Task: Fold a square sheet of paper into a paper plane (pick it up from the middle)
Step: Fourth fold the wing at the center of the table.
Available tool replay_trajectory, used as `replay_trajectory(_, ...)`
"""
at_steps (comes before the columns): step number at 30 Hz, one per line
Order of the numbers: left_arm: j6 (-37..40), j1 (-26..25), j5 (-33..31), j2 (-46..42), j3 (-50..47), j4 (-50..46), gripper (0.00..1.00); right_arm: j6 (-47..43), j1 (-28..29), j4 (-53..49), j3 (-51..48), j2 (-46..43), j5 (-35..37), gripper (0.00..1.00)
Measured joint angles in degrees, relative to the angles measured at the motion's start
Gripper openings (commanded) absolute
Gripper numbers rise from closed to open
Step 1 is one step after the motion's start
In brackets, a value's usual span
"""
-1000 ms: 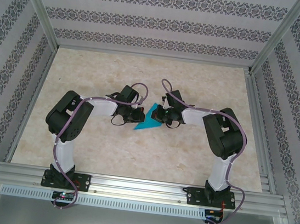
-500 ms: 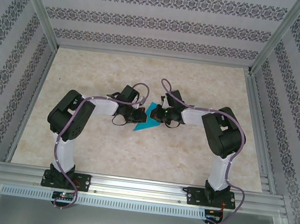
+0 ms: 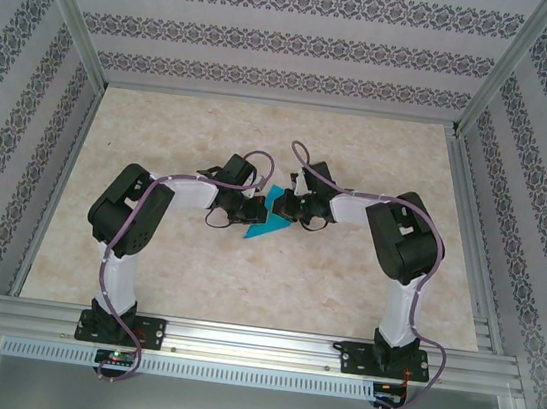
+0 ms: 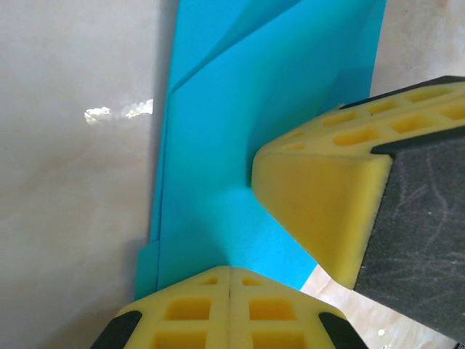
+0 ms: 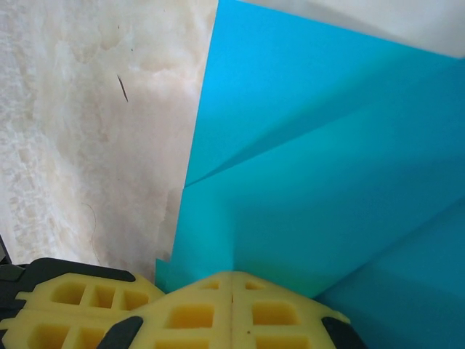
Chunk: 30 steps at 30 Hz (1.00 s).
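Note:
The turquoise sheet of paper (image 3: 268, 216) lies folded on the table between the two arms, with lengthwise and diagonal creases (image 4: 240, 123). My left gripper (image 3: 254, 209) is shut, and its tip (image 4: 229, 270) presses down on the paper's near end. My right gripper (image 3: 289, 210) is shut too, with its tip (image 5: 232, 276) resting on the paper (image 5: 312, 167) from the other side. Paper very likely sits between the left pair of jaws. In the left wrist view the right gripper's yellow fingers (image 4: 320, 203) cover the paper's right edge.
The beige marbled table top (image 3: 174, 272) spreads around the paper. Patterned walls and an aluminium frame (image 3: 245, 342) enclose it. The left gripper's yellow fingers (image 5: 73, 298) show at the lower left of the right wrist view.
Both grippers and the paper under them have hardly moved. Both stay shut.

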Motion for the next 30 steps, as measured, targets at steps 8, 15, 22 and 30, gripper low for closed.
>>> replay_trajectory(8,0.02,0.00,-0.39,-0.07,-0.39,0.87,0.00,-0.37,-2.95,-1.18,2.05,1.88,-3.80,0.04)
replay_trajectory(15,0.00,0.00,-0.33,-0.22,-0.87,1.70,0.00,-0.37,-8.24,-4.50,6.16,3.58,-2.12,0.05)
replay_trajectory(22,0.02,0.02,-0.20,-0.22,-1.03,1.95,0.00,-0.37,-10.10,-7.82,9.92,4.98,-0.50,0.05)
replay_trajectory(30,0.02,0.02,-0.17,-0.22,-1.03,1.99,0.00,-0.37,-12.94,-8.92,11.02,3.45,4.28,0.09)
